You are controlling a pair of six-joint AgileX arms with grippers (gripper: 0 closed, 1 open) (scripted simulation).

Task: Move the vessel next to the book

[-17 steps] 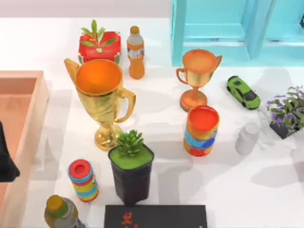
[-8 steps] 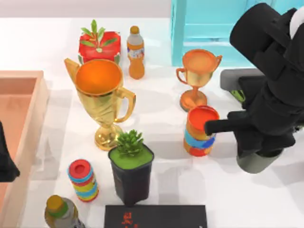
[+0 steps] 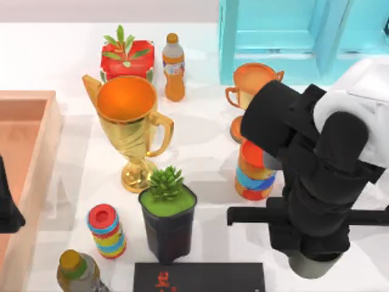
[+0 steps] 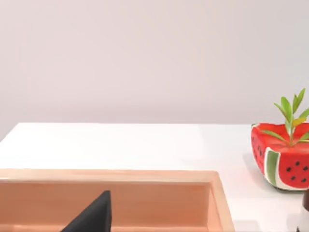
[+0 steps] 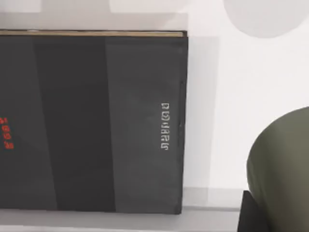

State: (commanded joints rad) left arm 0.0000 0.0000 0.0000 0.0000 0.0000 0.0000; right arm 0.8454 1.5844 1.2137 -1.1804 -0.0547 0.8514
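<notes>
The vessel (image 3: 313, 266), a small grey-white bottle, hangs under my right arm near the table's front right. My right gripper (image 3: 311, 255) is shut on it, and the arm hides its fingers from above. In the right wrist view the vessel (image 5: 282, 166) bulges beside one dark finger (image 5: 251, 215). The book (image 3: 199, 277) lies flat at the front edge, black with red characters, just left of the vessel. Its cover (image 5: 91, 121) lies below the gripper in the right wrist view. My left gripper (image 3: 7, 210) is parked at the left edge.
An orange-lidded striped can (image 3: 255, 173) and a copper trophy (image 3: 255, 85) stand behind my right arm. A black plant pot (image 3: 168, 216) is just behind the book. A gold trophy (image 3: 130, 121), a small striped can (image 3: 106, 231) and a wooden tray (image 3: 36, 146) stand to the left.
My right arm came in from the right, closed on the vessel and carried it forward and left, toward the book's right end. The left arm has not moved.
</notes>
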